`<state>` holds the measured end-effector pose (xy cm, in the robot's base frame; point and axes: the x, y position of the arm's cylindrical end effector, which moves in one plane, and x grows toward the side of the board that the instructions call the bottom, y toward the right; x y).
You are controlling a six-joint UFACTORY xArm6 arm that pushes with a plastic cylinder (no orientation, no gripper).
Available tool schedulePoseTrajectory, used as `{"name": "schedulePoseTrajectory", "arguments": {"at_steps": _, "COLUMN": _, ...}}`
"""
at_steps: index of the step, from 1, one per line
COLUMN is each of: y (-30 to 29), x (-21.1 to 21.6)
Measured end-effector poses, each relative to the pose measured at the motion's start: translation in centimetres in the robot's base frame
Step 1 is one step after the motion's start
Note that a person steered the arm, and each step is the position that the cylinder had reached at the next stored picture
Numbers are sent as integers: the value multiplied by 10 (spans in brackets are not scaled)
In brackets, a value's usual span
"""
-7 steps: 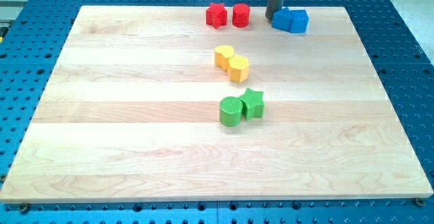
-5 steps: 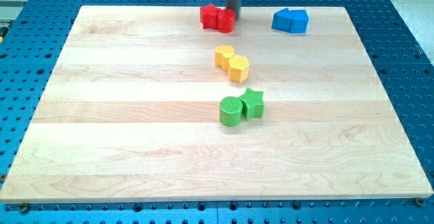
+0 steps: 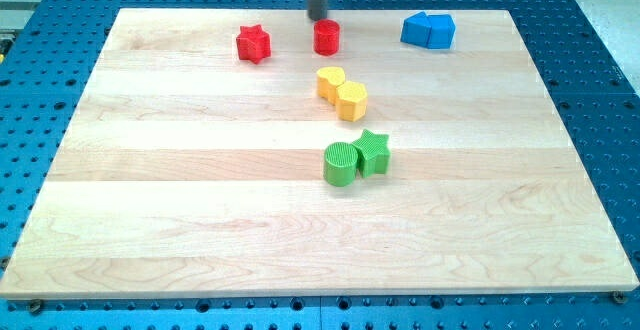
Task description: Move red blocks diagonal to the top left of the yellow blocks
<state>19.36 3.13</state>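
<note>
A red star block (image 3: 254, 43) lies at the upper left of the board. A red cylinder (image 3: 327, 37) stands to its right, just above the yellow blocks. Two yellow blocks touch each other at the middle: a heart-like one (image 3: 330, 82) and a hexagonal one (image 3: 351, 101). My tip (image 3: 318, 17) is at the view's top, just above and slightly left of the red cylinder, close to it or touching it.
Two blue blocks (image 3: 428, 31) sit together at the upper right. A green cylinder (image 3: 340, 164) and a green star (image 3: 371, 152) touch each other below the yellow blocks. The wooden board (image 3: 150, 220) lies on a blue perforated table.
My tip swept left from the blue blocks across the top. The red star slid left and down, away from the red cylinder, which moved a little left and down.
</note>
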Motion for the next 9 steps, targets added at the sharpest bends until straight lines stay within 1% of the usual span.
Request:
{"name": "schedulePoseTrajectory", "arguments": {"at_steps": 1, "y": 21, "x": 22}}
{"name": "schedulePoseTrajectory", "arguments": {"at_steps": 2, "y": 12, "x": 54}}
{"name": "schedulePoseTrajectory", "arguments": {"at_steps": 3, "y": -25, "x": 84}}
{"name": "schedulePoseTrajectory", "arguments": {"at_steps": 4, "y": -59, "x": 94}}
{"name": "schedulePoseTrajectory", "arguments": {"at_steps": 5, "y": -56, "x": 147}}
{"name": "schedulePoseTrajectory", "arguments": {"at_steps": 8, "y": -98, "x": 137}}
{"name": "schedulePoseTrajectory", "arguments": {"at_steps": 9, "y": -68, "x": 136}}
